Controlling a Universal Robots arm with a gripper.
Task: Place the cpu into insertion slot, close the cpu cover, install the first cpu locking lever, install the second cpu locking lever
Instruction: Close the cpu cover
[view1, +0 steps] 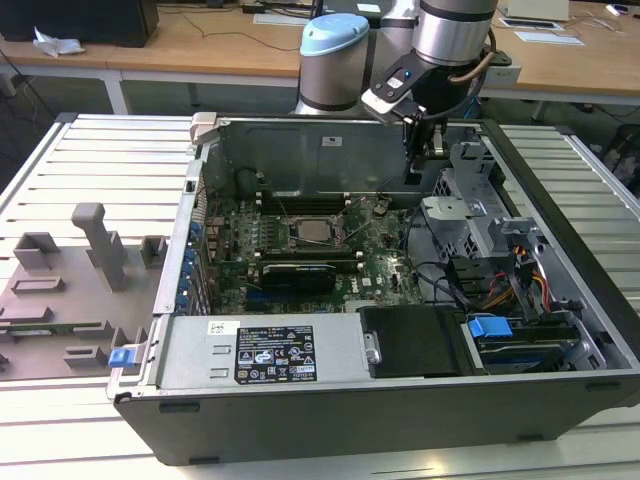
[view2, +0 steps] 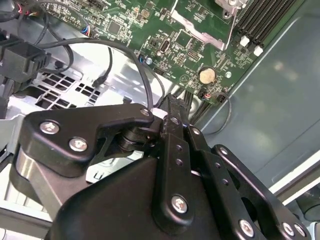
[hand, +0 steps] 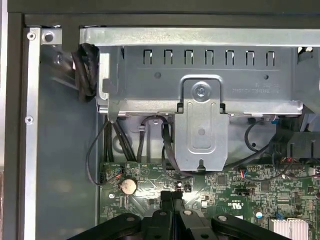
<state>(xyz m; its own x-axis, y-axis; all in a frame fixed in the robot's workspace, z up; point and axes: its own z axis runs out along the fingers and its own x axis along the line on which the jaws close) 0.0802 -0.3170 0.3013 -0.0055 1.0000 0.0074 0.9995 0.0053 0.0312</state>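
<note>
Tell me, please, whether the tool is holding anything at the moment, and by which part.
Nothing is held. In both wrist views the tool has its fingertips pressed together with nothing between them, just over the green board.

One robot arm (view1: 450, 40), one open computer case (view1: 350, 420), one green motherboard (view1: 385, 270), one cpu (view1: 314, 229), one coin battery (hand: 129, 186).

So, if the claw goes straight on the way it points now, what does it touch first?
Probably the green motherboard, near its edge beside the round coin battery. The claw, fingers shut, points at that patch. Black cables lie close by, and depth is hard to judge.
</note>
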